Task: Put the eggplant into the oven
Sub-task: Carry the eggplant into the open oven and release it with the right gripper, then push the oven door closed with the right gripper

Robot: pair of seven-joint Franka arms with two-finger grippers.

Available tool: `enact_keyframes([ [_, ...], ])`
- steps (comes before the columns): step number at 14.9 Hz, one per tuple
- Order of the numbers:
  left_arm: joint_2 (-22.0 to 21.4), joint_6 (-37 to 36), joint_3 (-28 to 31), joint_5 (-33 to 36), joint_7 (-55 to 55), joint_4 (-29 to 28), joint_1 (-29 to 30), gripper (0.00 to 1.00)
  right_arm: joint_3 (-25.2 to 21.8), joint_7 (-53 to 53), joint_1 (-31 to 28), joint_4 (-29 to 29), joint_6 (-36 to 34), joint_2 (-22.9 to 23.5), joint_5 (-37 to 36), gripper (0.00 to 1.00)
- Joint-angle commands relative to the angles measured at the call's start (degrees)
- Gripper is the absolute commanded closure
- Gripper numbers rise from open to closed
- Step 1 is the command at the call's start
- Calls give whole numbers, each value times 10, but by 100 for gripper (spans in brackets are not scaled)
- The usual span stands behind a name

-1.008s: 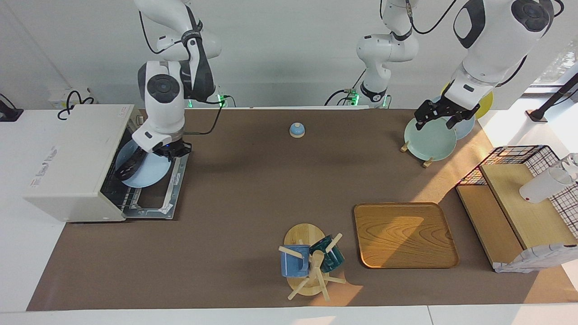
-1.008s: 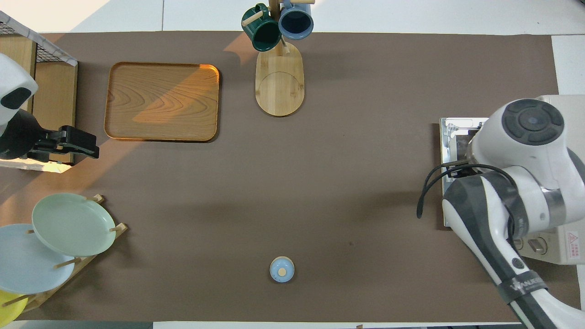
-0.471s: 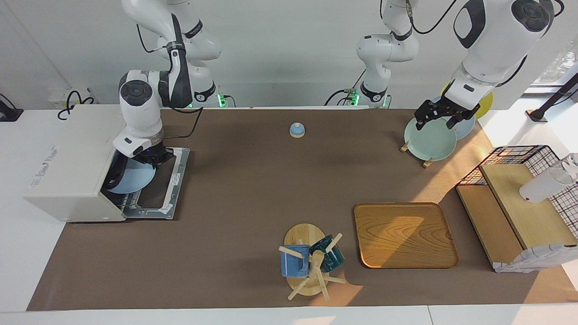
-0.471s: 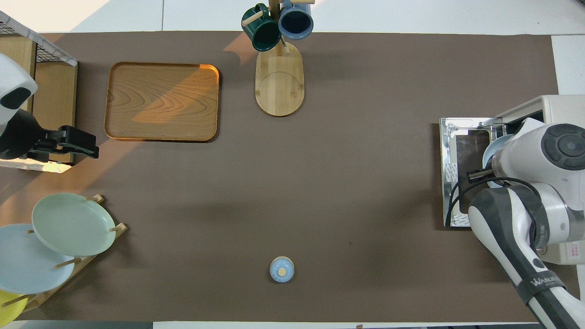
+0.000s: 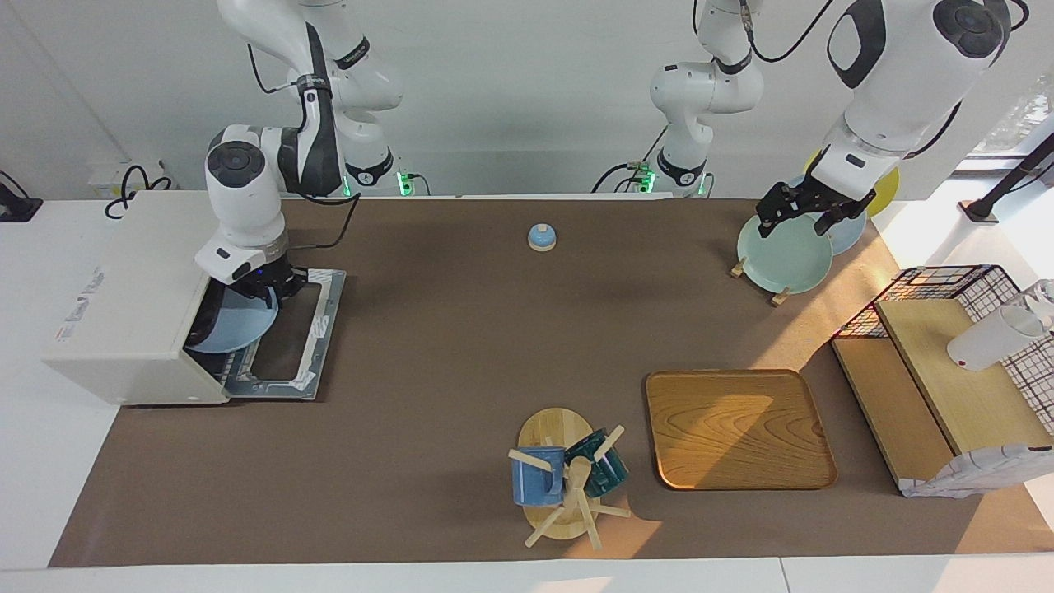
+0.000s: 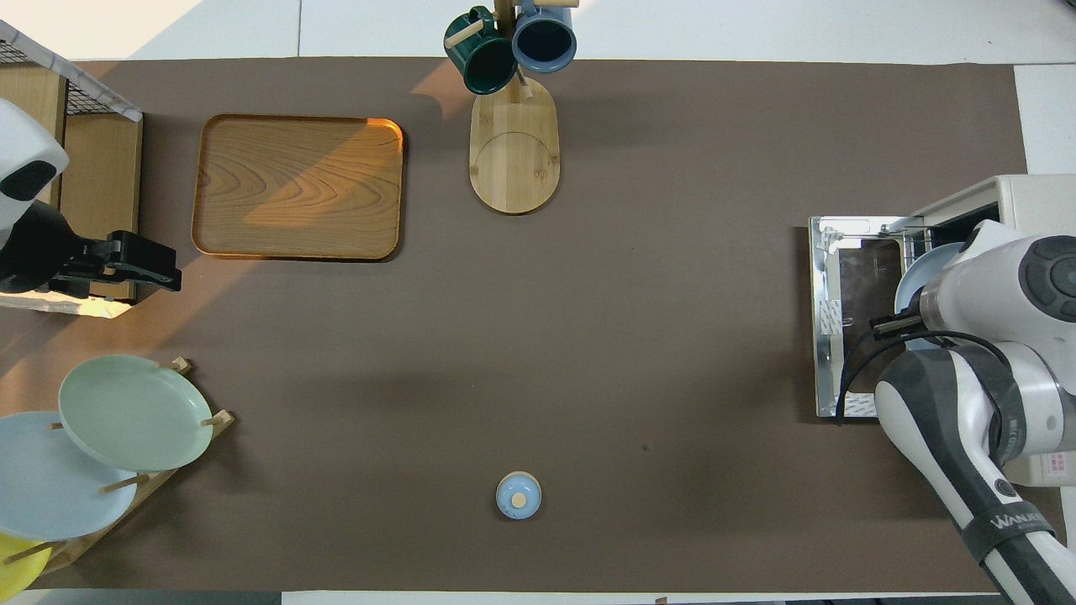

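- The eggplant (image 5: 206,319) lay on a blue plate (image 5: 239,325) inside the mouth of the oven (image 5: 123,305), at nine o'clock in the facing view.
- A second before, the plate and eggplant hung out over the open door (image 5: 288,350). Since then they had slid in toward nine o'clock, under the oven's roof.
- That likely meant the job was almost done. Only letting go and pulling the arm out looked left.
- Only a dark strip of the eggplant showed. Its long side seemed to run from about one o'clock to seven o'clock in that view. I could not tell which end had the stem.
- The right gripper (image 5: 262,292) was at the plate's edge, just over the door. I could not tell if it gripped the plate or had let go.
- The left gripper (image 5: 811,216) waited, spread wide and holding nothing, high up beside a green plate (image 5: 782,259) at two o'clock.
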Motion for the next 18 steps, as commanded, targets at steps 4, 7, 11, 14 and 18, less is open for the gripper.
enact_keyframes([
  [4,-1,-5,-4,12,3,-1,6,0,18,-6,30,70,-63,23,50,72],
  [7,-1,-4,-4,12,3,0,6,0,18,81,73,66,-23,50,69,100],
  [11,-2,-5,-4,12,3,-1,6,0,18,163,106,44,24,81,70,100],
  [14,-1,-5,-4,12,3,0,6,0,17,165,102,19,38,83,70,100],
  [18,-1,-5,-4,12,4,0,6,0,16,160,87,7,55,95,66,100],
])
